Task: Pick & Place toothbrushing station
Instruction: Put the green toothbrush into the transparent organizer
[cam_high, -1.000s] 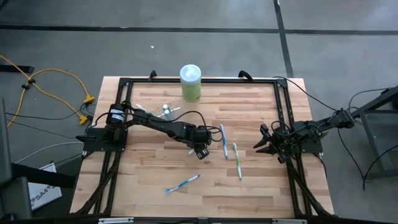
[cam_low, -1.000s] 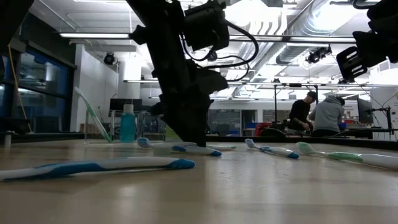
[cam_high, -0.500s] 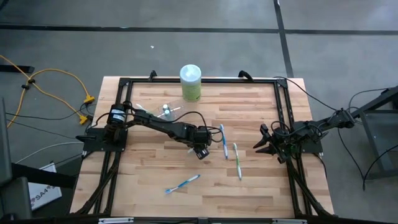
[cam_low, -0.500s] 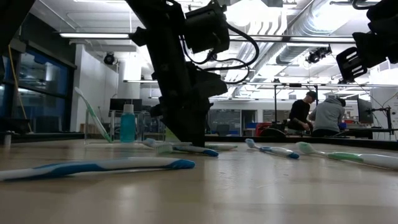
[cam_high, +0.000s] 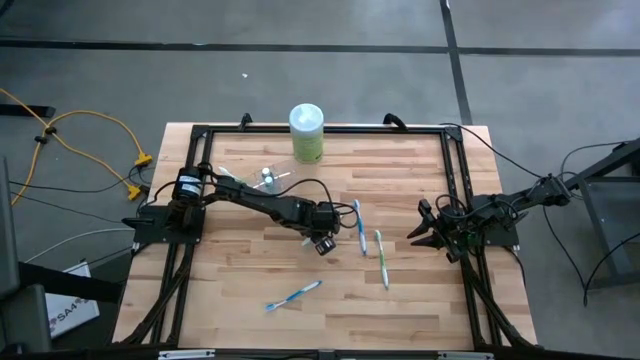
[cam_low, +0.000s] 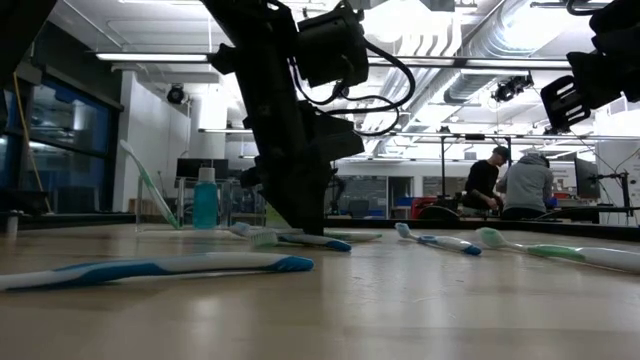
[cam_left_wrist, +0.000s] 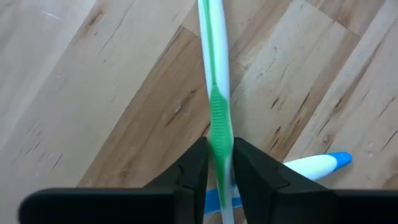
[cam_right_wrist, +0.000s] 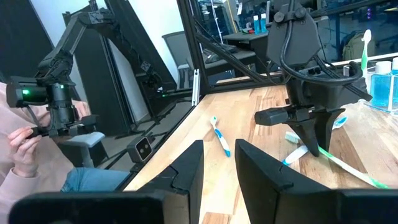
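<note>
My left gripper (cam_left_wrist: 217, 168) is down at the middle of the table (cam_high: 250, 280), its two fingers (cam_left_wrist: 194, 169) pinched on the green-and-white toothbrush (cam_left_wrist: 215, 81). The green grip section sits between the pads, and the handle runs straight on ahead over the bare wood. In the high view the same gripper (cam_high: 322, 238) stands just beside the loose brushes at centre.

Count of toothbrushes lying flat on the table: five that I can make out. One is the green-and-white brush in my grasp. One blue-and-white brush (cam_left_wrist: 311, 167) lies partly under it, its blue tip showing beside my finger. A second blue-and-white brush (cam_high: 358, 225) lies just to the right of the gripper, with a green one (cam_high: 381, 258) beside that. A third blue brush (cam_high: 293, 295) lies alone, well apart, toward the near edge.

The clear cup (cam_high: 266, 178) lies to the rear of my left arm, near the green bottle (cam_high: 306, 133). At least one brush (cam_low: 148, 185) leans in it; I cannot tell how many it holds. The green bottle stands at the far edge of the table.

My right gripper (cam_high: 422, 232) waits at the right edge of the table, raised, fingers (cam_right_wrist: 186, 174) parted and holding nothing.

A person (cam_right_wrist: 25, 149) sits beyond the table at a second set of arms.
</note>
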